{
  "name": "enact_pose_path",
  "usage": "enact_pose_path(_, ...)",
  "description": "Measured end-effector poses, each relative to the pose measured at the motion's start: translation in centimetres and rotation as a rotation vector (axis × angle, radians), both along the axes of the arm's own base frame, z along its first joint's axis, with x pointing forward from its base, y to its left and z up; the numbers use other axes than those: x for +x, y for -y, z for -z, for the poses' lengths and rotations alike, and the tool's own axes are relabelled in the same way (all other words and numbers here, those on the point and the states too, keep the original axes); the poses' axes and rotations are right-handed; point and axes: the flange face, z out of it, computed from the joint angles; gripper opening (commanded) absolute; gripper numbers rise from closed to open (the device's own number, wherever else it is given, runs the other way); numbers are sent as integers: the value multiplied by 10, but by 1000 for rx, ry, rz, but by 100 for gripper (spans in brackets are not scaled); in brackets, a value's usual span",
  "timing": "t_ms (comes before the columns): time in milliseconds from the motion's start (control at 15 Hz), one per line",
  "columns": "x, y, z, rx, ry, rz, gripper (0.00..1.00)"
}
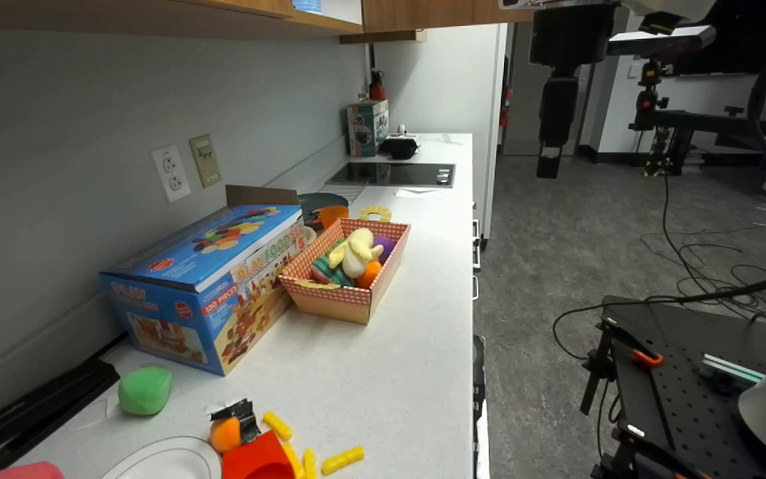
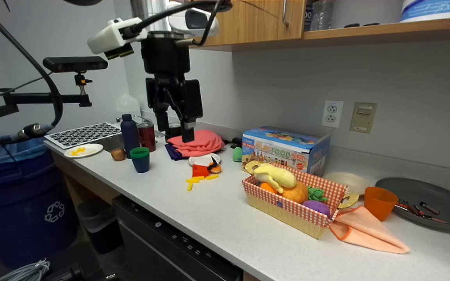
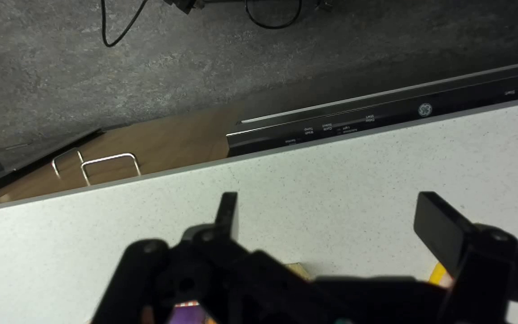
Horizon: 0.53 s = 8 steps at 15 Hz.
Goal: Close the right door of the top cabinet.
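Note:
The top cabinet (image 1: 124, 20) is light tan wood, on the wall above the counter in both exterior views. In an exterior view its left door (image 2: 264, 19), with a metal handle, is shut. The right part of the cabinet (image 2: 389, 33) is uncovered, showing bottles and a white-blue tub. The right door (image 1: 416, 14) appears as a tan panel standing out from the cabinet at the top edge; most of it is cut off. My gripper (image 1: 548, 166) points down, open and empty, apart from the door, with its fingers below the cabinet's underside. It also shows open in the wrist view (image 3: 326, 202).
The white countertop (image 2: 193, 207) holds a blue play food box (image 1: 197, 246), a checked basket (image 2: 287, 212) of toy food, an orange cup (image 2: 380, 203) and a dark pan (image 2: 440, 195). A camera on a stand (image 2: 75, 64) is near the arm.

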Motion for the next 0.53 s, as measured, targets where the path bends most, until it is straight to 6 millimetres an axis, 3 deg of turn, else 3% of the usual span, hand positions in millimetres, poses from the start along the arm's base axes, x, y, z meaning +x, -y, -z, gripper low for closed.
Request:
enact_pose_path(267,-4,3,-8,-25,-5,-1,100)
enact_pose_path(533,-26,14,-51,-82,18,14,100)
